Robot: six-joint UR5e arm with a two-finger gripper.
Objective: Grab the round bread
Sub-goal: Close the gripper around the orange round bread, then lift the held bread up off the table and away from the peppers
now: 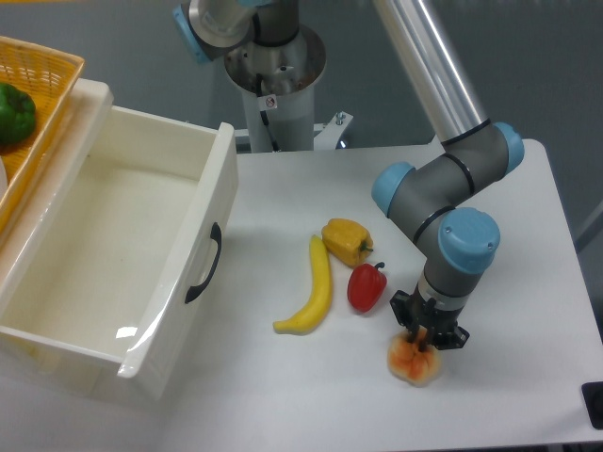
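Note:
The round bread (413,365) is a small orange-golden bun with pale patches, lying on the white table near the front right. My gripper (426,341) points straight down right over it, fingers reaching onto its top. The fingertips are hidden against the bun, so I cannot tell whether they are closed on it. The bun appears to rest on the table.
A red pepper (366,286), a yellow bell pepper (347,240) and a banana (313,288) lie just left of the bun. An open white drawer (113,254) stands at the left. A yellow basket (38,94) with a green pepper (14,113) sits at far left.

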